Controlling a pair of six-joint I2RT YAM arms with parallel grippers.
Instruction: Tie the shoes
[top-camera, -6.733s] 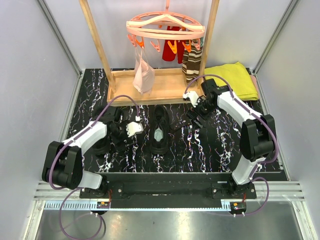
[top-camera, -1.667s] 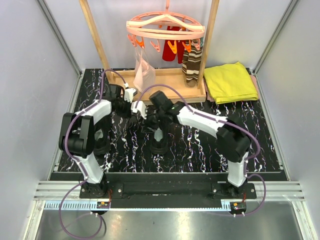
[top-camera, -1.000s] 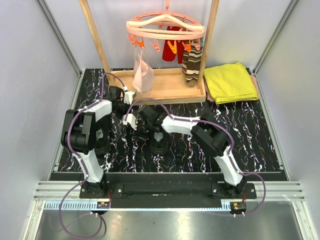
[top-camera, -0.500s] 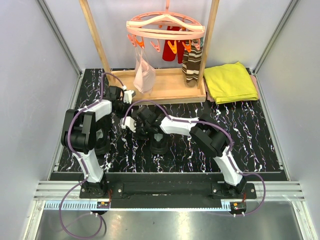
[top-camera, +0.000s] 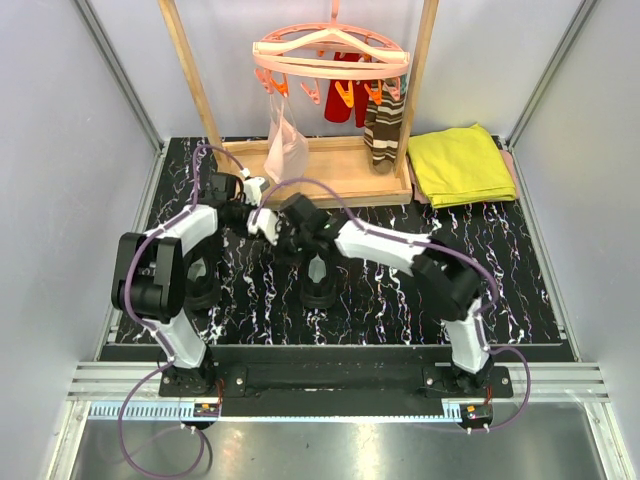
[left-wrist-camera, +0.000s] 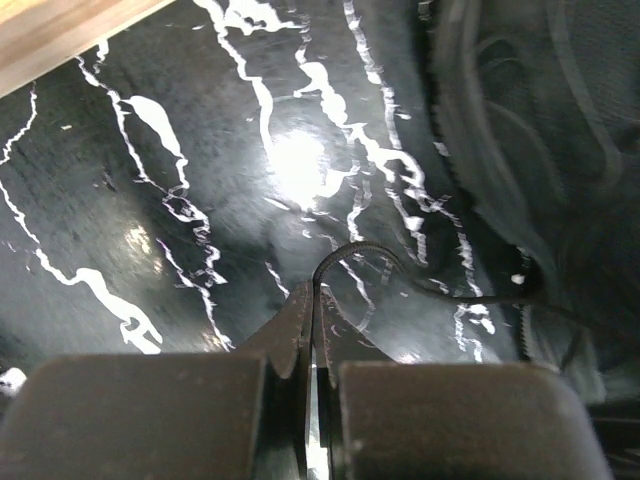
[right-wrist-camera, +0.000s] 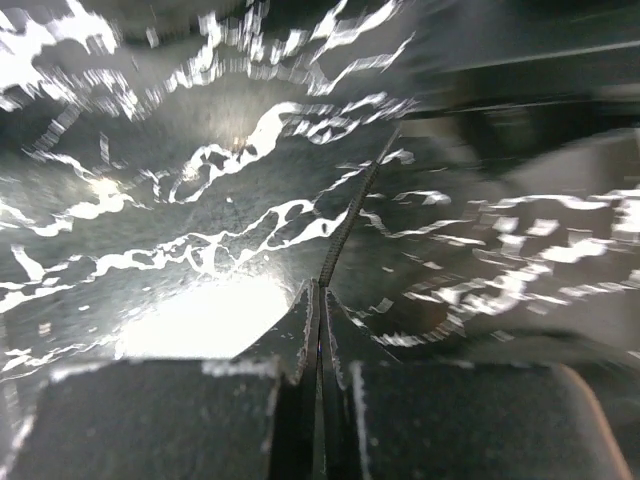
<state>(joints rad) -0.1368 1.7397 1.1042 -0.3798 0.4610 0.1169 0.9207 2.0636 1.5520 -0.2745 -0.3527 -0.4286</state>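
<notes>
Two black shoes sit on the dark marbled table: one in the middle (top-camera: 318, 275) with its pale insole showing, the other (top-camera: 205, 283) at the left, partly under my left arm. My left gripper (left-wrist-camera: 313, 287) is shut on a thin black lace (left-wrist-camera: 352, 250) that curves right toward a shoe's black upper (left-wrist-camera: 540, 150). My right gripper (right-wrist-camera: 321, 286) is shut on a lace (right-wrist-camera: 352, 212) that runs taut, up and away from the tips. From above, both wrists meet just left of the middle shoe, the left (top-camera: 240, 205) beside the right (top-camera: 280, 232).
A wooden rack with a tray base (top-camera: 330, 180) stands at the back. A pink clip hanger (top-camera: 330, 55) on it carries striped brown socks (top-camera: 383, 125), a red item and a pale pouch (top-camera: 285, 150). A folded yellow cloth (top-camera: 460, 165) lies at the back right.
My right gripper has moved left and shut on a lace, its elbow swinging left. My left gripper has shut and has shifted slightly back and left.
</notes>
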